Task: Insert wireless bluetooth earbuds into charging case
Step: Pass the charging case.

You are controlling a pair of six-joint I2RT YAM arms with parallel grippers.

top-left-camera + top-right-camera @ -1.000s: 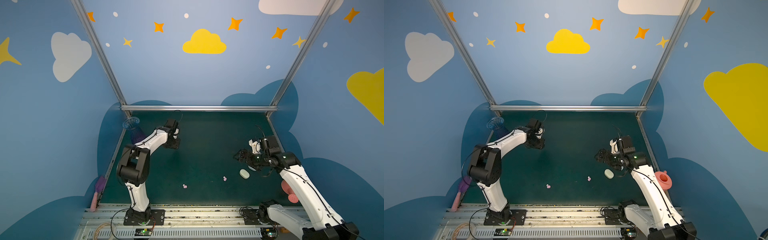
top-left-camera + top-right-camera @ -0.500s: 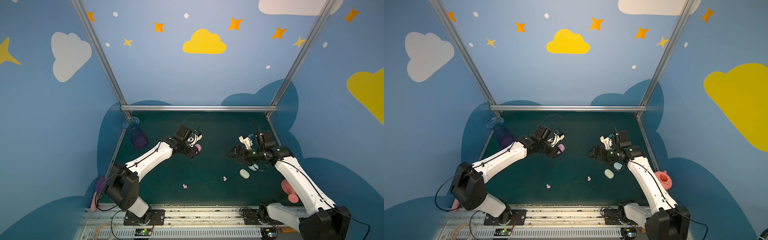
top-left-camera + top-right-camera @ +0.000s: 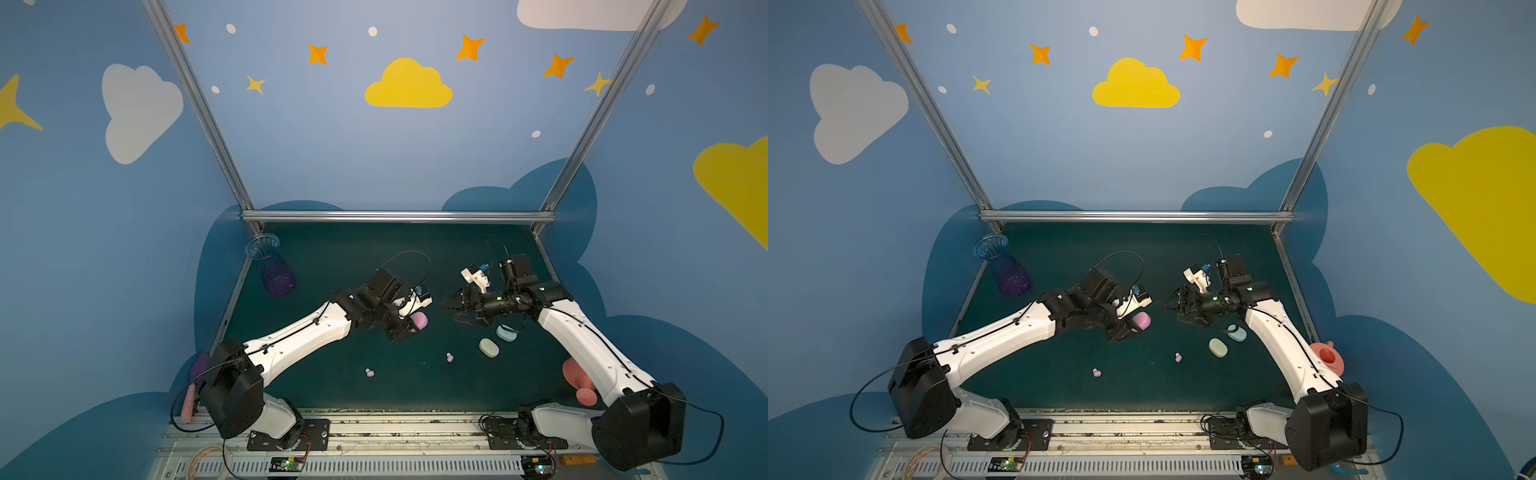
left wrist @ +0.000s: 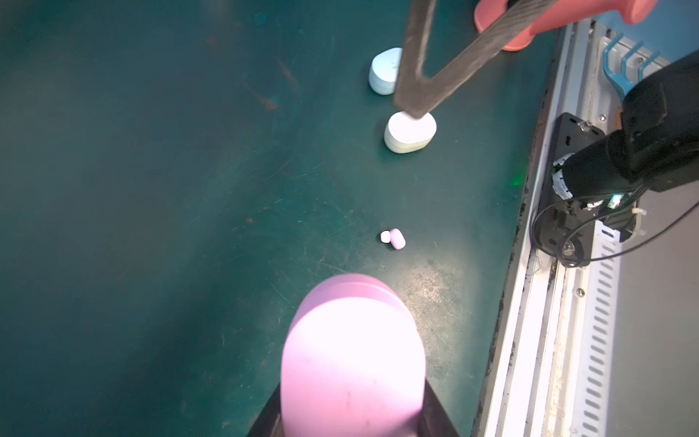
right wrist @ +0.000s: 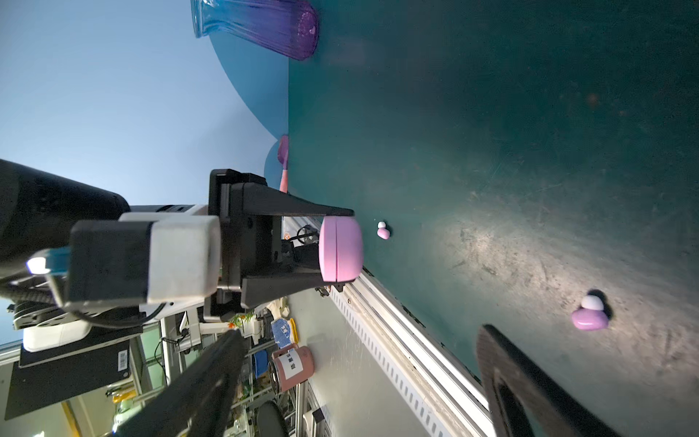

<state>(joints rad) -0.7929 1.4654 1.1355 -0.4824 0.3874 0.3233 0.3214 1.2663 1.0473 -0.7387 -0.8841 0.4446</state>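
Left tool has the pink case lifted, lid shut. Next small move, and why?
Probably ease the right tool forward to the pink charging case to open its lid: the left tool holds it shut above the table, the right tool is open facing it, and two pink earbuds lie loose on the table.

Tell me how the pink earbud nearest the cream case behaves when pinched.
The pink earbud is tiny and rounded, so it may squirt from a pinch. Its two lobes should stop it rolling far. Probably light enough to slide when nudged.
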